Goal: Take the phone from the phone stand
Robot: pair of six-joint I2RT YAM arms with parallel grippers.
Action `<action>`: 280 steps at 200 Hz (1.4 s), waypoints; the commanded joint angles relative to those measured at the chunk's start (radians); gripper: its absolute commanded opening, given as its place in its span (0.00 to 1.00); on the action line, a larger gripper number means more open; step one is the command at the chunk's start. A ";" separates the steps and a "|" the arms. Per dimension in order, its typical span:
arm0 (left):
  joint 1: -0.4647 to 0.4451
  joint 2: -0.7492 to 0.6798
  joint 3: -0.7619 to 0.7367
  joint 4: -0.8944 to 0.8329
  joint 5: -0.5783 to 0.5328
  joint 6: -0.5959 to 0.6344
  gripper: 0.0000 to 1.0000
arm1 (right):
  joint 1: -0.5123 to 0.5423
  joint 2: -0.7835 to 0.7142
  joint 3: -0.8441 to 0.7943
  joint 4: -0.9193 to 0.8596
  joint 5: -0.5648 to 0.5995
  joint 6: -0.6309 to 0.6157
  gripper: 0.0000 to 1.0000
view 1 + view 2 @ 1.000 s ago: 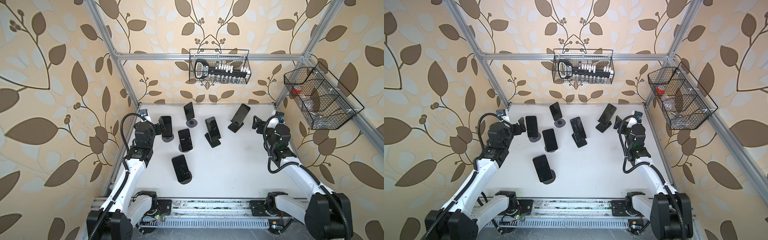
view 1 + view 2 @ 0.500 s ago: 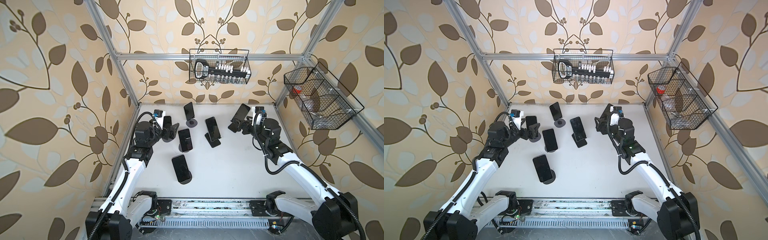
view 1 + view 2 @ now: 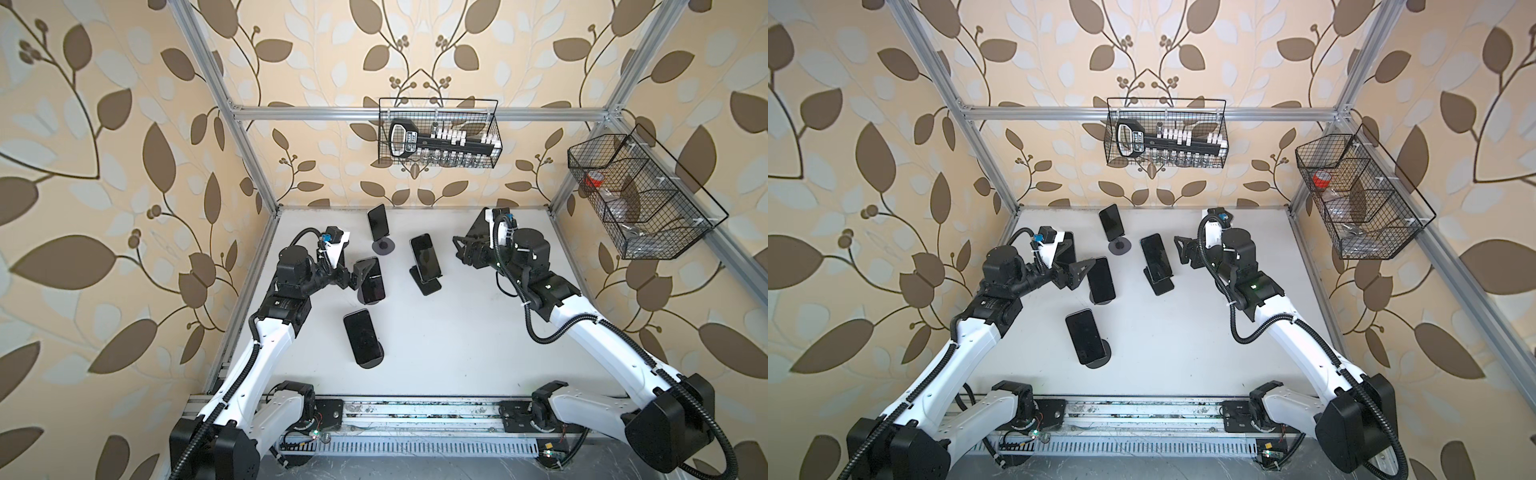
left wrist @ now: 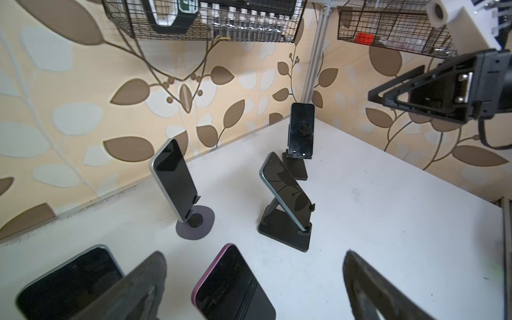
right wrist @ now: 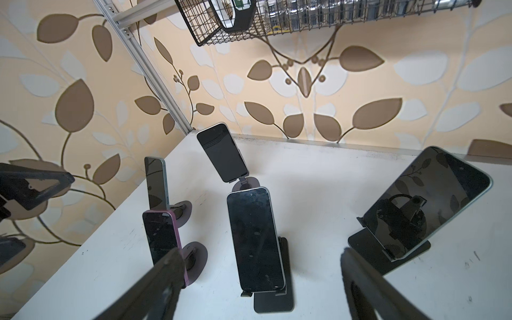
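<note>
Several dark phones lean on black stands on the white table (image 3: 457, 332). In the left wrist view, the top of a purple-edged phone (image 4: 230, 282) lies between the fingers of my open left gripper (image 4: 255, 291), untouched. In both top views this phone (image 3: 371, 280) (image 3: 1100, 280) rests on a round-based stand (image 3: 368, 300), with the left gripper (image 3: 358, 275) at its upper left edge. My right gripper (image 5: 263, 285) (image 3: 461, 251) is open and empty. It faces a silver-edged phone (image 5: 255, 238) (image 3: 424, 257) on a flat rectangular stand (image 5: 274, 302).
More phones on stands are spread around: one at the back (image 3: 378, 222), one near the front (image 3: 363, 338) and one beside the right arm (image 5: 426, 202). Wire baskets hang on the back wall (image 3: 436, 133) and on the right wall (image 3: 640, 199).
The left gripper moved right, from the leftmost phone to the purple-edged one. The right arm swung in from the right edge toward the middle, and its jaws narrowed a little.
</note>
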 commanded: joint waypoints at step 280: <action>-0.335 0.049 0.043 -0.127 0.024 0.182 0.99 | 0.055 0.195 -0.018 0.105 -0.072 -0.115 0.89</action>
